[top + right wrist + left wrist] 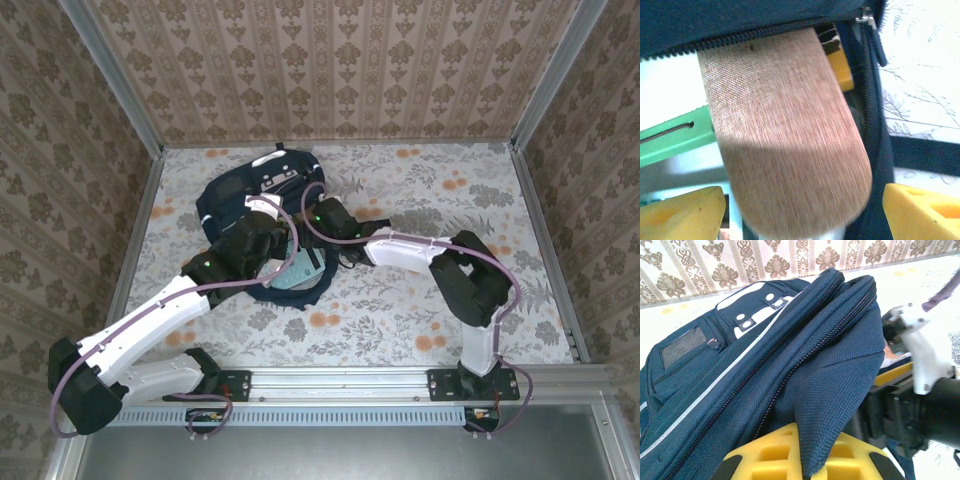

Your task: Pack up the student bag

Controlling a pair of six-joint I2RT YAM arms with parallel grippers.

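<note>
The student bag (232,192) is navy blue with white stripes and lies on the patterned table, left of centre. My left gripper (812,466) is shut on a fold of the bag's flap (840,390) beside the open zipper and holds it up. In the top view that gripper (263,218) is over the bag's middle. My right gripper (802,215) stands open at the bag's mouth. A brown woven pouch (785,135) lies between its yellow fingers (682,212), with a gap on each side. The pouch's far end is tucked under the zipper edge (740,37).
A pale item with a green band (672,137) lies in the bag to the left of the pouch, and shows light teal in the top view (300,272). The right arm (927,365) is close beside the raised flap. Wallpapered walls (340,70) enclose the table.
</note>
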